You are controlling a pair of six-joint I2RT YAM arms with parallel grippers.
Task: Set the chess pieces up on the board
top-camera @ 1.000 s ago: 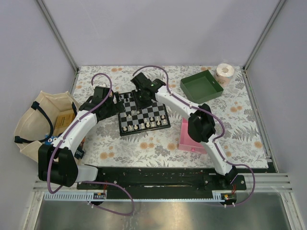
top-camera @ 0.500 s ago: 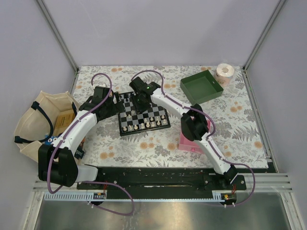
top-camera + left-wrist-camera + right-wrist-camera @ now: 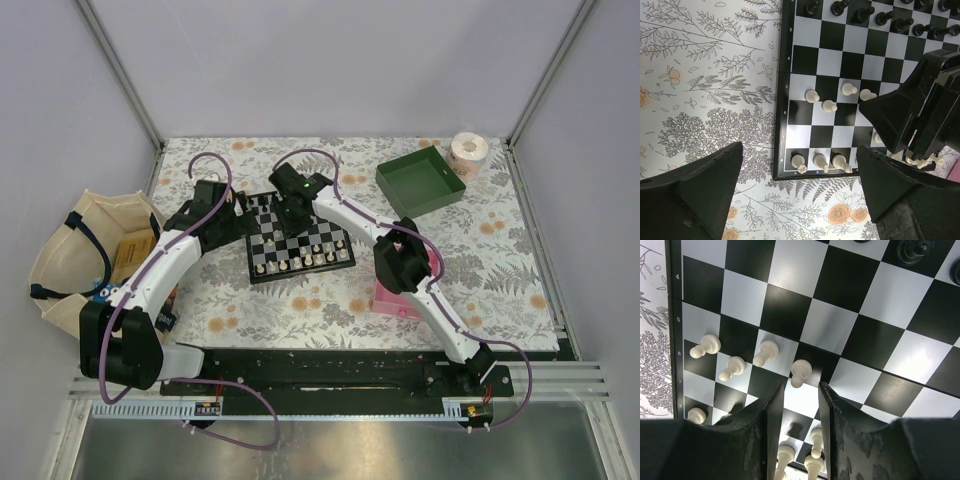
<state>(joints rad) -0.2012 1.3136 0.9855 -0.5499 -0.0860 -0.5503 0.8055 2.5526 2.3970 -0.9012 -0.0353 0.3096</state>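
Hovering right gripper (image 3: 800,392), jaws slightly apart, empty; tiny cream-white pawn (image 3: 800,372) just ahead of its tips on flat chequered board (image 3: 880,295). Looks light, rigid, tippy: pinch the neck.

even bright overhead light, soft shadows, sharp focus, near jaws blurred.

The right gripper (image 3: 912,147) hides part of the board (image 3: 784,100) in the left wrist view, perhaps chess pieces (image 3: 829,105) too.

Plain lilac walls (image 3: 330,60) (framed by metal posts (image 3: 118,70)) enclose a floral-patterned table (image 3: 300,300), seemingly evenly lit.
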